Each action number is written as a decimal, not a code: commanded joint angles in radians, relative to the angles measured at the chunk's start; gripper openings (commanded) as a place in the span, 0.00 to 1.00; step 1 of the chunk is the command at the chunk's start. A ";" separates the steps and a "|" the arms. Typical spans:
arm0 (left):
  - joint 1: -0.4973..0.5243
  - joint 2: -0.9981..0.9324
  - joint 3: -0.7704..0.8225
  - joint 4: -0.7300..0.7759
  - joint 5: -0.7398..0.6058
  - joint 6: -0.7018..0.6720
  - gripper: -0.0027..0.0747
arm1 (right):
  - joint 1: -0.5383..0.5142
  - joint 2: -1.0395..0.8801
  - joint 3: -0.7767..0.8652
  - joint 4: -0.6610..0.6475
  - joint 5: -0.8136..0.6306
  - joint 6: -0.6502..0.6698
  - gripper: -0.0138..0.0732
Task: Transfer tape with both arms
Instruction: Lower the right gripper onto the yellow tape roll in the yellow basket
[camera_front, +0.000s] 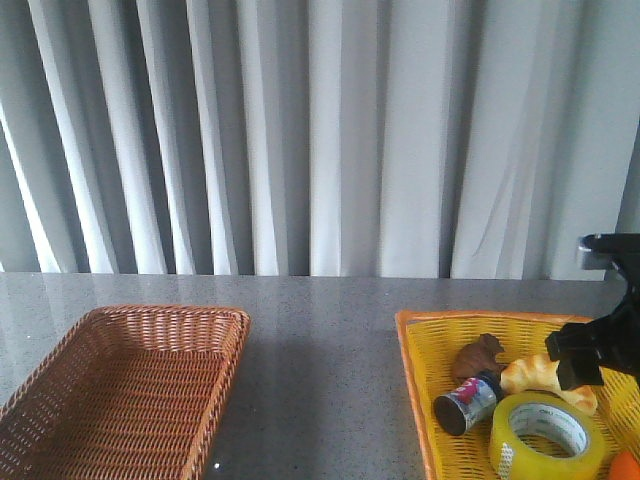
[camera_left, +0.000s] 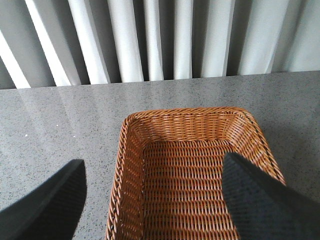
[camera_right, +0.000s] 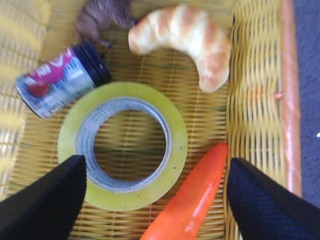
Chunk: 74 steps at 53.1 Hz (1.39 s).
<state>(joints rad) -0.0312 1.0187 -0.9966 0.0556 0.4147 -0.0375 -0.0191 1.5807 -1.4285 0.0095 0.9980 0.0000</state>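
Observation:
The tape (camera_front: 547, 436) (camera_right: 123, 145), a wide yellow roll with a white core, lies flat in the yellow basket (camera_front: 430, 322) (camera_right: 255, 90) at the front right. My right gripper (camera_right: 156, 172) hovers open just above it, one finger over the roll's edge, the other near the basket wall; nothing is between them. Part of the right arm (camera_front: 600, 345) shows at the right edge of the front view. My left gripper (camera_left: 152, 172) hangs open and empty over the near end of the brown wicker basket (camera_front: 180, 318) (camera_left: 131, 150); it does not show in the front view.
In the yellow basket beside the tape lie a small can (camera_front: 466, 402) (camera_right: 60, 80), a croissant (camera_front: 545, 378) (camera_right: 187, 35), a brown toy animal (camera_front: 479, 356) (camera_right: 97, 17) and an orange carrot-like piece (camera_right: 192, 200) (camera_front: 625, 466). Grey tabletop (camera_front: 320, 350) separates the baskets; curtains stand behind.

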 joint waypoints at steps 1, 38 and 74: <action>0.000 -0.011 -0.034 -0.008 -0.057 0.001 0.72 | -0.001 0.013 -0.034 -0.010 -0.006 0.000 0.80; 0.000 -0.011 -0.034 -0.007 -0.047 0.001 0.72 | -0.035 0.207 -0.034 -0.071 -0.040 0.043 0.80; 0.000 -0.011 -0.034 -0.007 -0.050 0.001 0.72 | -0.061 0.263 -0.034 0.005 -0.108 0.000 0.42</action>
<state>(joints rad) -0.0312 1.0187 -0.9966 0.0556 0.4342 -0.0375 -0.0742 1.8872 -1.4314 0.0252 0.9295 0.0121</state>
